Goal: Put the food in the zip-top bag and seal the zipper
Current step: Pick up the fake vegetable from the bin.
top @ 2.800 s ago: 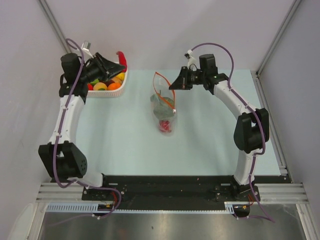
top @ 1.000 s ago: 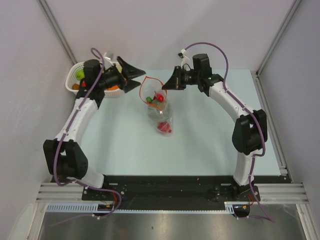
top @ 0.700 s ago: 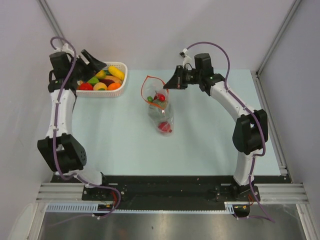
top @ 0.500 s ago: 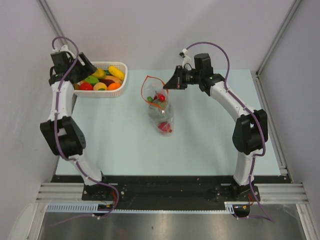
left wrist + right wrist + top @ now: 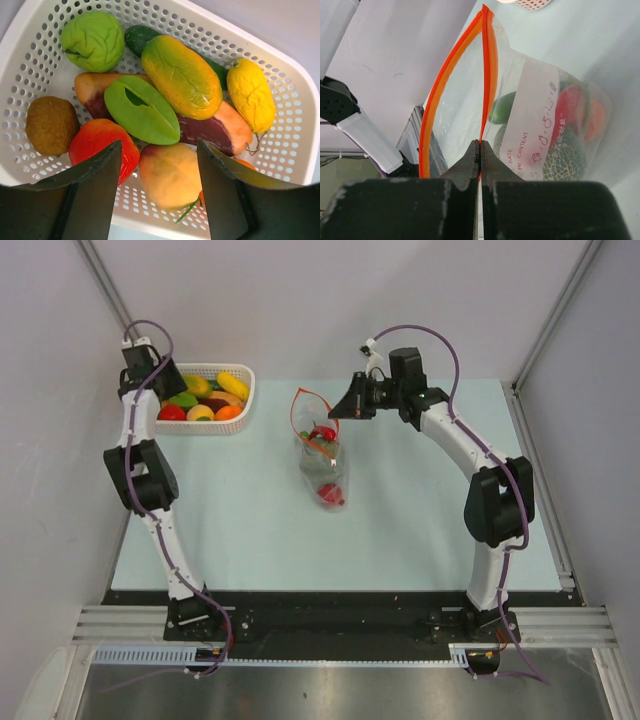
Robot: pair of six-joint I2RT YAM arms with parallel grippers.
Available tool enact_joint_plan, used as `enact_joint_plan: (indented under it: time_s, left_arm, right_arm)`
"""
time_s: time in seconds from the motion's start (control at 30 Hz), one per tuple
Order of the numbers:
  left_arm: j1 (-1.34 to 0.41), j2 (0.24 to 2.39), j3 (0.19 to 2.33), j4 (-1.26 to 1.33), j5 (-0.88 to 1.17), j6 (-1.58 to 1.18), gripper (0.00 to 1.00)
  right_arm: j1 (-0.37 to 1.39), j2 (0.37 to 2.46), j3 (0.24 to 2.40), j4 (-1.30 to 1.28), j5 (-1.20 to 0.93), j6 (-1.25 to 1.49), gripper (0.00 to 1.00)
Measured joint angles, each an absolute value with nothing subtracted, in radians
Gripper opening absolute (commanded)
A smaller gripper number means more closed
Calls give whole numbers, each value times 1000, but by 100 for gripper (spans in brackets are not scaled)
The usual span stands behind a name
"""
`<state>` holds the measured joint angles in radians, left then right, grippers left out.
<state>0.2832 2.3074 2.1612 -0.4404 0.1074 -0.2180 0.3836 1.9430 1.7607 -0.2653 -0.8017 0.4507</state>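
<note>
The zip-top bag stands mid-table, mouth up and held open, with red and green food inside. My right gripper is shut on the orange-red zipper strip at the mouth's right side. The right wrist view shows the jaws pinching one strip, the other strip bowed away. My left gripper is open and empty over the basket's left end. In the left wrist view it hovers above a peach-coloured fruit, with a red fruit beside it.
The white lattice basket sits at the back left, holding several toy foods: a green leaf-shaped piece, a mango, a lemon, a brown kiwi. Walls stand close behind and to the left.
My left arm swung from the bag's mouth back to the basket, leaving a red piece in the bag. The right gripper kept its hold; the mouth has narrowed slightly.
</note>
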Motion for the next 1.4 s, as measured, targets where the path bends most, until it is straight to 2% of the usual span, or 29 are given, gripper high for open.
enact_joint_plan:
  time_s: [0.17,0.23,0.33,0.63,0.9,1.1,1.2,1.4]
  left_arm:
    - [284,2339,2169,-431,107,-208,69]
    - [286,2344,2169,-433,110,-202,76]
    - [291,2345,2169,-438,110,-181,81]
    - [337,2345,2169,-452,107,-122,81]
    - [361,2372,2200,-353,115,-126,80]
    - [360,2419,2222,-327,216,-111,82]
    - [357,2420,2222,-345,273,-52,86]
    - [353,2384,2143,-345,300,147,86]
  right_arm:
    - [376,1950,1761,-270,-801,449,0]
    - [373,1953,1761,-271,-801,448,0]
    - [369,1957,1761,-273,-801,447,0]
    - [364,1972,1762,-271,-803,448,0]
    - [364,1986,1762,-271,-810,452,0]
    - [360,1986,1762,-271,-813,452,0]
    - [357,1987,1762,-271,-813,452,0]
    - [349,1992,1762,-270,-821,463,0]
